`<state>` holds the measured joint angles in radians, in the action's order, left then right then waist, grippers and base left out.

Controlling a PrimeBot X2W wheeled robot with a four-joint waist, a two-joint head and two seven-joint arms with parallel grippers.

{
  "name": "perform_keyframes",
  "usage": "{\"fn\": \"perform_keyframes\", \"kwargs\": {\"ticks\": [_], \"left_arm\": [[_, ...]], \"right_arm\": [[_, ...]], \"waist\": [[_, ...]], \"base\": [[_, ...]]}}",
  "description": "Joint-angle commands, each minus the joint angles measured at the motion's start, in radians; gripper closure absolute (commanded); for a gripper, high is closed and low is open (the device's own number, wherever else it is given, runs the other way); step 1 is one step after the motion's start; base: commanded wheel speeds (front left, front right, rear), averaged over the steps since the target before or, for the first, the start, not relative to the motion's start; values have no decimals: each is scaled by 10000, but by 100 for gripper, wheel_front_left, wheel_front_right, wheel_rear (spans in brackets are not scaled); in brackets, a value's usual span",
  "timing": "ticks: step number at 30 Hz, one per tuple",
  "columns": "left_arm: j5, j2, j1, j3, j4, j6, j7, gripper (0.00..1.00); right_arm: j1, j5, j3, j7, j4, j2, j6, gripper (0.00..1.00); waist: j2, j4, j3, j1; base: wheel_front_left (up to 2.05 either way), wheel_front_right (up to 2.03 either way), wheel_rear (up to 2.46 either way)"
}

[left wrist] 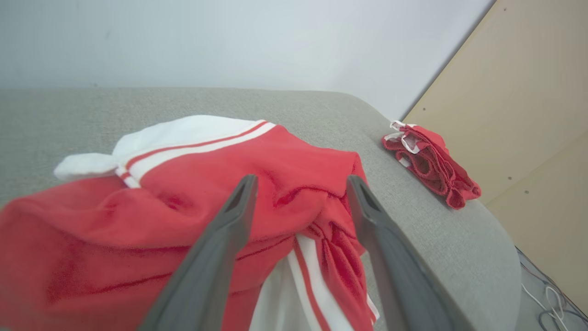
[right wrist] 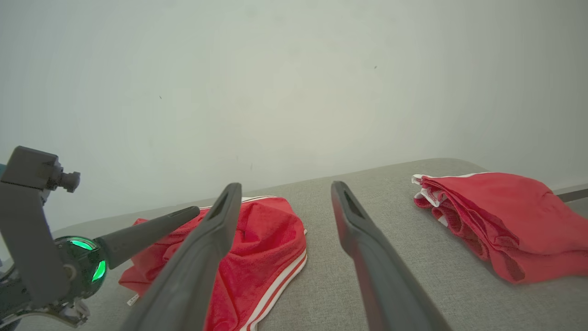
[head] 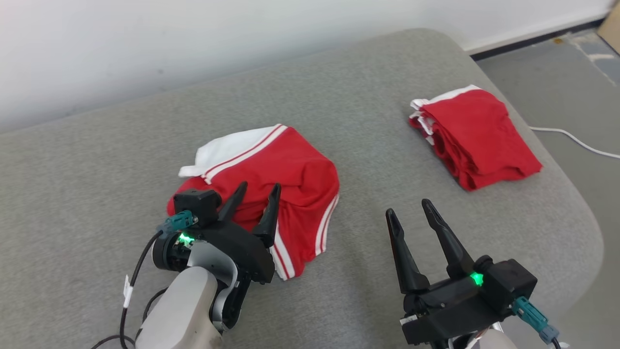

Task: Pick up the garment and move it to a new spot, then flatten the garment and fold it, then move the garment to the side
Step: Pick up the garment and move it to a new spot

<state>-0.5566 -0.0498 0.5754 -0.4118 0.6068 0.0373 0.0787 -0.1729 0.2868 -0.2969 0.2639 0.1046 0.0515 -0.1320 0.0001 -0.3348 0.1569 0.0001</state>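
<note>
Left claw (head: 260,185) spread, tips over crumpled red garment (head: 300,179), knit, white stripes. Right claw (head: 408,206) spread; garment at its 10 o'clock. Grey woven surface (head: 368,140).

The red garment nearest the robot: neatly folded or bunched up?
Bunched up. The red garment lies in a rumpled heap with creases, curving stripes and a white part sticking out.

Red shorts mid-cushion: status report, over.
Left pincer open, over the red shorts, nothing gripped. Right pincer open above bare grey cushion. Shorts crumpled, not flattened. Folded red stack far right, clear of the work.
</note>
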Motion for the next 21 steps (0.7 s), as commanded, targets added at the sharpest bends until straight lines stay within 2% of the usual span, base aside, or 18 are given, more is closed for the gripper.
{"fn": "perform_keyframes", "kwargs": {"ticks": [1, 5, 11, 12, 16, 21], "left_arm": [[-69, -22, -84, -35, -59, -34, 287, 0], [172, -109, -360, -26, -306, -166, 1266, 0], [778, -831, -1274, 232, -1272, -502, 1798, 0], [849, -1083, -1719, 517, -1732, -651, 1846, 0], [1251, -1514, -2760, 1279, -2827, -999, 1855, 0], [1739, -1717, -4202, 2224, -3860, -1267, 1854, 0]], "right_arm": [[151, -110, 49, 2, -17, -18, 28, 0], [398, -209, 323, 2, 45, -11, 28, 0], [833, -278, 632, 3, 164, -12, 28, 0], [927, -304, 684, 3, 198, -10, 28, 0], [1111, -342, 838, 2, 316, -11, 28, 0], [1329, -454, 1194, 3, 643, -11, 28, 0]], "waist": [[-1, 624, -411, -1], [-1, 1267, -823, -1], [-1, 2066, -1380, -1], [-1, 2258, -1498, -1], [-1, 2539, -1690, -1], [-1, 2734, -1880, -1]], "base": [[0, 0, 0], [0, 0, 0], [0, 0, 0], [0, 0, 0], [0, 0, 0], [0, 0, 0]]}}
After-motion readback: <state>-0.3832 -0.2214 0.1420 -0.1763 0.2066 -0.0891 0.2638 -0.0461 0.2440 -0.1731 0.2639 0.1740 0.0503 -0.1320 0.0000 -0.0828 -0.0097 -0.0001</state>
